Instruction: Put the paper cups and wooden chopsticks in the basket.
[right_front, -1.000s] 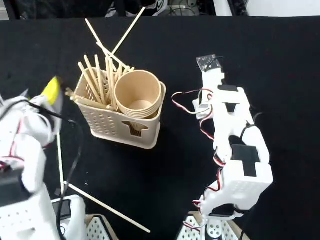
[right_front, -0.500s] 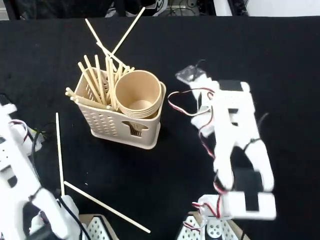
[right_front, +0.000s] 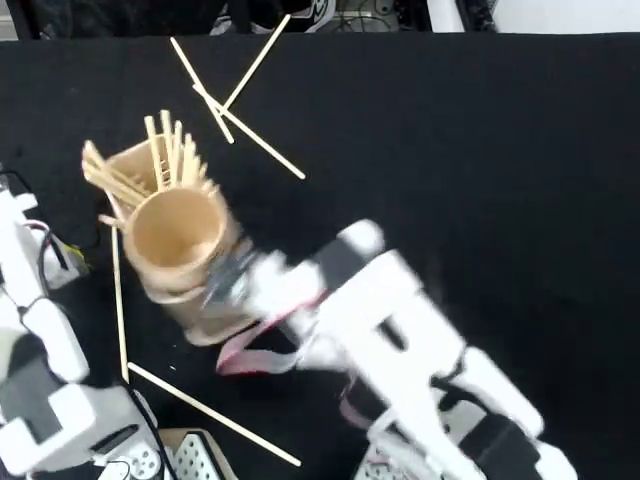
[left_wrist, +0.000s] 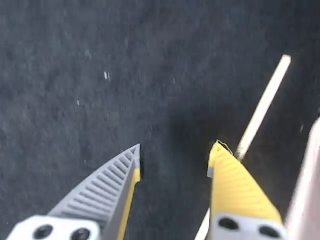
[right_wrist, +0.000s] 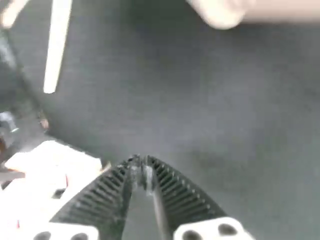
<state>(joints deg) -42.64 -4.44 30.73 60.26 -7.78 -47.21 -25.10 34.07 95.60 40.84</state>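
Note:
The cream basket (right_front: 205, 318) stands left of centre, leaning, with stacked paper cups (right_front: 178, 232) and several wooden chopsticks (right_front: 150, 165) in it. My right gripper (right_front: 226, 285) is at the basket's right side; in the right wrist view it (right_wrist: 140, 164) is shut with nothing held, above black cloth. My left gripper (left_wrist: 175, 157) is open low over the cloth, with one loose chopstick (left_wrist: 262, 105) beside its yellow finger (left_wrist: 230, 180). Other loose chopsticks lie on the table: a crossed group at the back (right_front: 232, 95), one left of the basket (right_front: 119, 310) and one at the front (right_front: 212, 416).
The left arm (right_front: 40, 350) stands at the table's left edge. The right arm's white body (right_front: 400, 350) stretches diagonally from the front right toward the basket. A chopstick end (right_wrist: 57, 45) shows in the right wrist view. Black cloth (right_front: 480, 150) covers the table.
The right arm swung left across the table into the basket. The basket slid left and turned, now leaning. The left arm drew back to the left edge.

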